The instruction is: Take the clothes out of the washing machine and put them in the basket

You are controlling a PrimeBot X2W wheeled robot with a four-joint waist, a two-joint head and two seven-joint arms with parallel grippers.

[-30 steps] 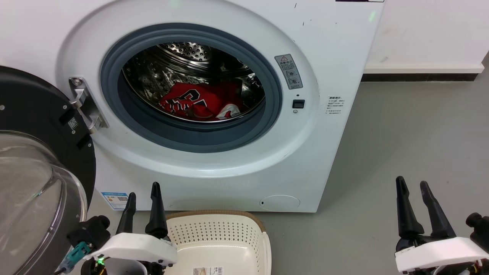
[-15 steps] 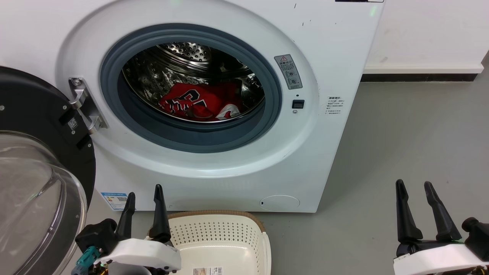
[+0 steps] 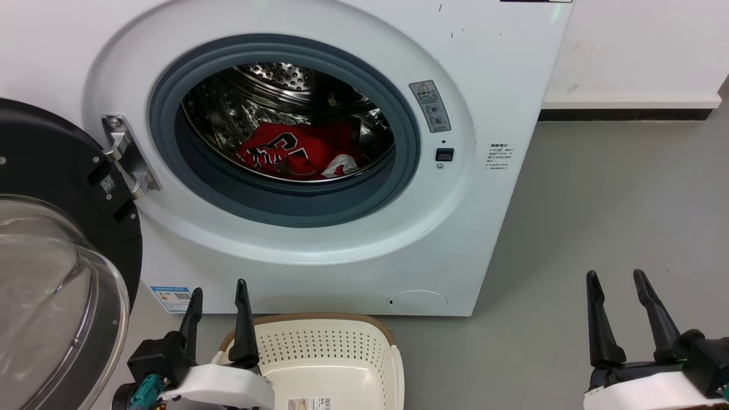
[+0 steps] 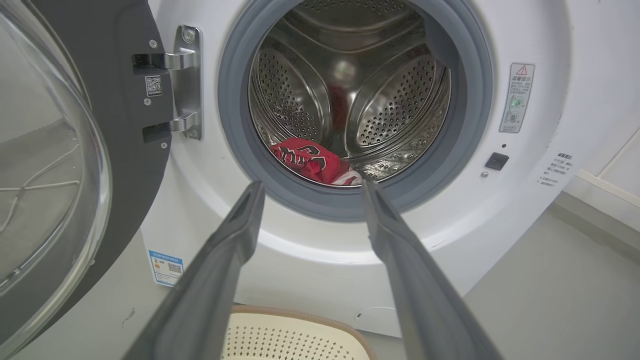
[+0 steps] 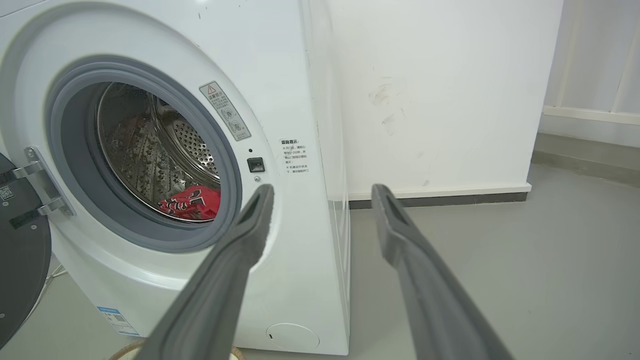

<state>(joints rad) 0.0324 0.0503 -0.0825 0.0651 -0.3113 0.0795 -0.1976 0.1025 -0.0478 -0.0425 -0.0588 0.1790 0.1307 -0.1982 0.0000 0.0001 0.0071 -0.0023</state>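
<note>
Grey floor (image 3: 598, 199), white wall (image 3: 638, 45) behind. The washing machine (image 3: 501, 74) stood with its door (image 3: 51, 171) swung open on my left. The clothes (image 3: 296, 151) lay low in the drum (image 3: 273, 77), a red heap; I couldn't separate the garments. The basket (image 3: 319, 341) sat before the machine, its near part cut off. My left gripper (image 3: 218, 286), by the basket's left rim, was spread and empty. My right gripper (image 3: 615, 274) was likewise, over bare floor.

Empty right hand (image 5: 322, 192) spread, facing washing machine (image 5: 280, 60); red clothes (image 5: 192, 202) low in drum (image 5: 145, 150); door (image 5: 20, 260) open left.
</note>
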